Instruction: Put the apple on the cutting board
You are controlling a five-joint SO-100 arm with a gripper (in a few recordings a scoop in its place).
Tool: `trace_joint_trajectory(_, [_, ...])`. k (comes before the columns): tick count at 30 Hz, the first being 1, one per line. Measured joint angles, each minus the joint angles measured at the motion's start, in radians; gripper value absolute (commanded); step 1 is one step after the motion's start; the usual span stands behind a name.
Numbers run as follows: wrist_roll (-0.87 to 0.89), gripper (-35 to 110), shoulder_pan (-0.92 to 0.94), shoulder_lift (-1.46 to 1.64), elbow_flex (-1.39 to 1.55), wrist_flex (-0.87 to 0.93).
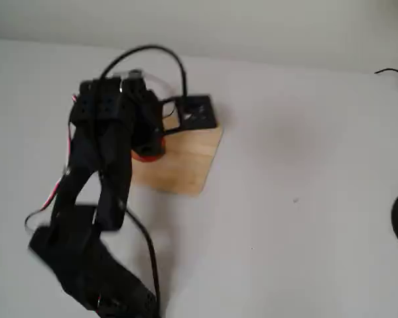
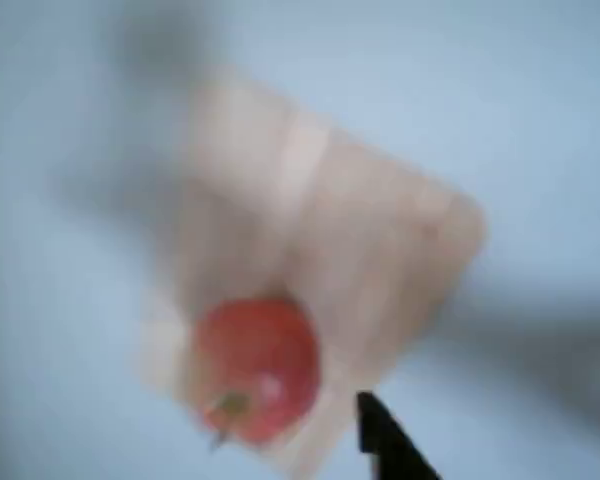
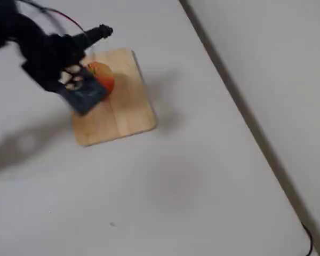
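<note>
Nearest the wrist camera we see one dark fingertip (image 2: 390,445) of the end effector (image 3: 98,53), jutting up from the bottom edge just right of the apple (image 2: 255,368). The apple sits on the cutting board (image 2: 370,250), close to one of its corners, stem end towards the lens. The fingertip looks clear of the fruit, with pale wood between them, so we judge the apple to be resting on the board and not carried; the task seems done or nearly so.

In a fixed view the apple (image 3: 102,79) lies on the far-left part of the cutting board (image 3: 122,109), beside the arm's wrist block, with a slim dark finger reaching past above it. Placing it away from the board's middle would fit a drop made at the first reachable spot, though that is only our reading.

Farther out, the board rests flat on the pale desk (image 3: 202,176), which meets a light wall.

Much is hard to make out. The wrist view is smeared by blur, and one finger is out of frame. From the other side the arm covers most of the apple (image 1: 148,156), leaving a red sliver on the cutting board (image 1: 186,162). Whether the end effector is spread or closed we cannot tell.
</note>
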Motion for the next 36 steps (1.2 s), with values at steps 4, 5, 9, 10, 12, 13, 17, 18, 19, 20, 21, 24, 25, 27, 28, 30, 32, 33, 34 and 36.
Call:
trace_joint_trajectory(4, [0.087, 0, 0.153, 0.350, 0.150, 0.032])
trace_joint_trajectory(5, [0.109, 0, 0.179, 0.460, 0.235, 0.017])
trace_joint_trajectory(9, [0.126, 0, 0.193, 1.019, 0.707, -0.067])
trace_joint_trajectory(10, [0.126, 0, 0.193, 1.172, 0.827, -0.074])
trace_joint_trajectory(12, [0.121, 0, 0.209, 1.368, 0.996, -0.084])
trace_joint_trajectory(13, [0.110, 0, 0.213, 1.443, 1.100, -0.098])
trace_joint_trajectory(17, [0.078, 0, 0.244, 1.575, 1.379, -0.143])
trace_joint_trajectory(18, [0.072, 0, 0.249, 1.588, 1.425, -0.150])
trace_joint_trajectory(19, [0.067, 0, 0.255, 1.589, 1.466, -0.158])
trace_joint_trajectory(20, [0.064, 0, 0.259, 1.592, 1.500, -0.164])
trace_joint_trajectory(21, [0.064, 0, 0.262, 1.601, 1.526, -0.170])
trace_joint_trajectory(24, [0.064, 0, 0.272, 1.608, 1.617, -0.189])
trace_joint_trajectory(25, [0.064, 0, 0.273, 1.614, 1.638, -0.192])
trace_joint_trajectory(27, [0.064, 0, 0.279, 1.620, 1.661, -0.196])
trace_joint_trajectory(28, [0.064, 0, 0.282, 1.620, 1.669, -0.201])
trace_joint_trajectory(30, [0.064, 0, 0.288, 1.620, 1.672, -0.201])
trace_joint_trajectory(32, [0.064, 0, 0.296, 1.626, 1.684, -0.206])
trace_joint_trajectory(33, [0.064, 0, 0.299, 1.628, 1.695, -0.212])
trace_joint_trajectory(34, [0.064, 0, 0.302, 1.626, 1.704, -0.218])
trace_joint_trajectory(36, [0.064, 0, 0.308, 1.617, 1.717, -0.225])
